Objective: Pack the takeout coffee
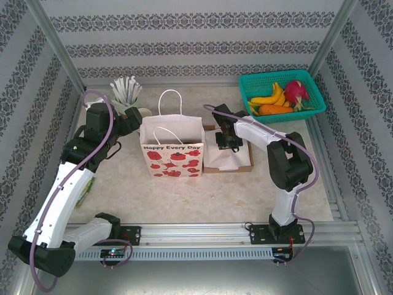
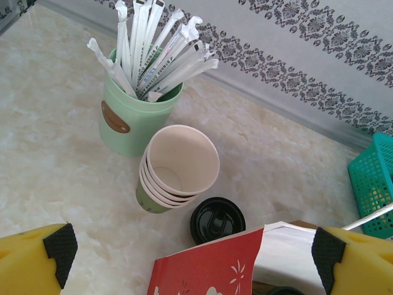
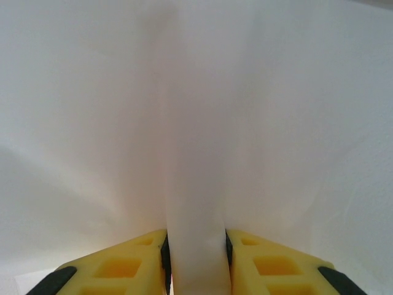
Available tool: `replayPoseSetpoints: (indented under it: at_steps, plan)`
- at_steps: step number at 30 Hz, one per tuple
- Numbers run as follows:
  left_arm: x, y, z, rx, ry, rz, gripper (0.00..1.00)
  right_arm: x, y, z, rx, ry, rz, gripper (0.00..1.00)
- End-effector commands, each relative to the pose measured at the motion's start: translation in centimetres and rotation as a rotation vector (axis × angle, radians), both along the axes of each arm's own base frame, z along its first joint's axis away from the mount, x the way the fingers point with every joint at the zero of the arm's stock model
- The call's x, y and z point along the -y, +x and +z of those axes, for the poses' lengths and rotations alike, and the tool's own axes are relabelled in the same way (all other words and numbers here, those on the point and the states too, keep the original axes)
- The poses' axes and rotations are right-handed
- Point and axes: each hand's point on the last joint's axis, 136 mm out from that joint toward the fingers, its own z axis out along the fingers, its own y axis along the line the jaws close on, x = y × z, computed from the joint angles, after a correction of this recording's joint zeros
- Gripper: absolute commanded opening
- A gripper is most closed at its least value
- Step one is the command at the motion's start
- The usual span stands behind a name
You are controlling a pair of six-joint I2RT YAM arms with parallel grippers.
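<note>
Released left gripper (image 2: 193, 249) fingers (image 2: 31, 261) frame a loose black lid just beside the cup stack (image 2: 178, 166) near the table's (image 2: 49, 153) far edge, so a grasp may topple that stack; right gripper (image 3: 196, 258) is part open around a white fold (image 3: 196, 184).

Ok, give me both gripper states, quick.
Left gripper: open, holding nothing.
Right gripper: part open around a fold of white sheet.

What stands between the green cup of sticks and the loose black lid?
A stack of lidless paper cups stands between the green cup and the loose black lid, in the left wrist view.
</note>
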Motion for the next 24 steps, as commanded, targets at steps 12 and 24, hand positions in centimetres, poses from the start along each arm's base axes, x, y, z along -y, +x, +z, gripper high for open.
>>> replayPoseSetpoints:
  at_steps: [12, 24]
  plan:
    - [0.4, 0.7, 0.2, 0.008, -0.017, -0.006, 1.0, 0.3, -0.9, 1.4, 0.025, -0.011, 0.017, 0.29]
    - [0.7, 1.1, 0.1, 0.0, -0.025, -0.016, 1.0, 0.5, -1.1, 2.0, 0.043, -0.001, 0.015, 0.32]
